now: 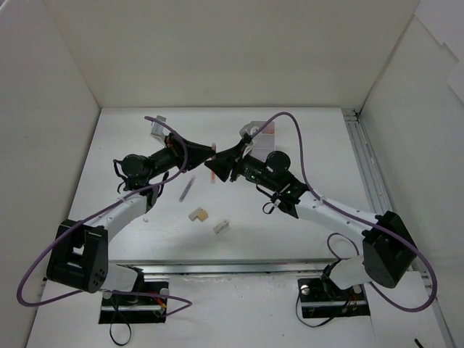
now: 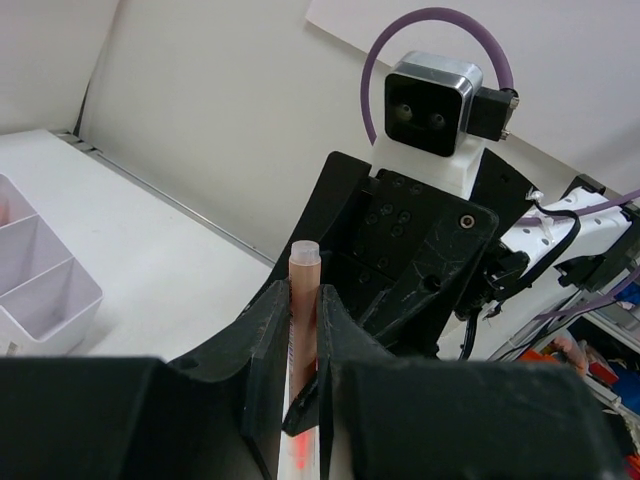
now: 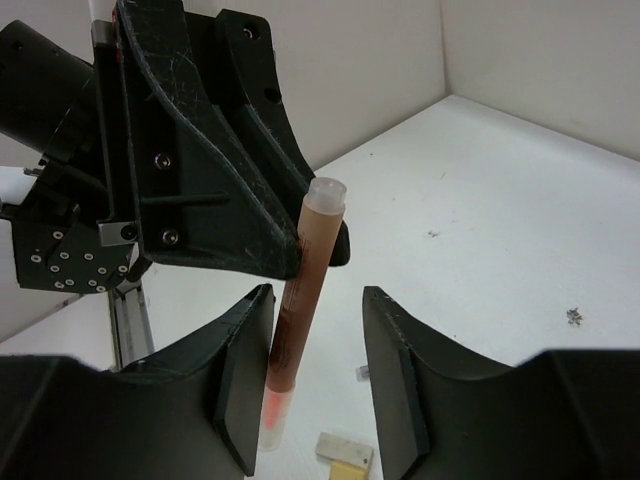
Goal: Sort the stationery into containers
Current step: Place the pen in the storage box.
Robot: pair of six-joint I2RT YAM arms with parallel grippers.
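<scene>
Table: white, walled on 3 sides; I watch both arms meet in the air above its middle.
Left gripper: clamped on 1 pink-orange pen, held upright with its capped tip above the fingers.
Right gripper: jaws apart on either side of that pen, 1 pad almost on it, nothing gripped.
Container: white divided box near the far edge.
Loose items: second pen, tan L-shaped block and cream block lie on the table.
Risk: I judge an off-centre pinch could tilt the pen; letting go before a firm grip would drop it.
</scene>
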